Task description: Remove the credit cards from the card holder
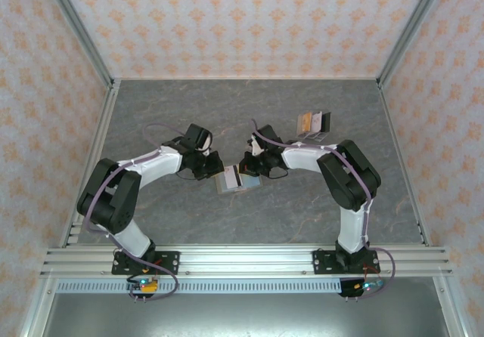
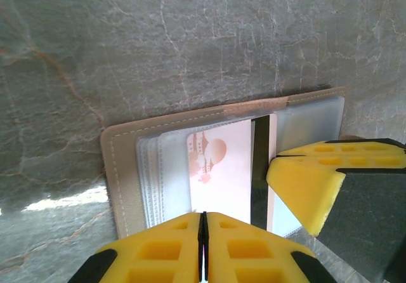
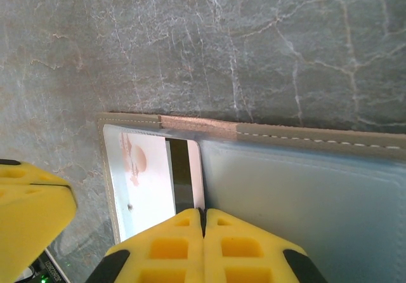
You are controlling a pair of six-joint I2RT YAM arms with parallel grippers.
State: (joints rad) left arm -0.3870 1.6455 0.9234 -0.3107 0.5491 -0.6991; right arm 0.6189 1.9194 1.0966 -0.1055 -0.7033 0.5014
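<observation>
The tan card holder (image 1: 234, 180) lies open on the grey table between my two grippers. In the left wrist view its stitched rim (image 2: 120, 169) frames clear sleeves holding a pale pink card (image 2: 219, 169) with a reddish picture. That same card has a black stripe (image 2: 260, 162). My left gripper (image 2: 203, 223) is almost shut, its tips at the pink card's near edge. My right gripper (image 3: 203, 216) is shut, with its tips at the same card's (image 3: 184, 175) right edge, next to the grey-blue panel (image 3: 304, 200). Whether either pinches or just presses, I cannot tell.
A few loose cards (image 1: 312, 124) lie together at the back right of the table. Patterned walls and metal rails close in the table on three sides. The two grippers (image 1: 214, 169) (image 1: 243, 167) stand very close over the holder.
</observation>
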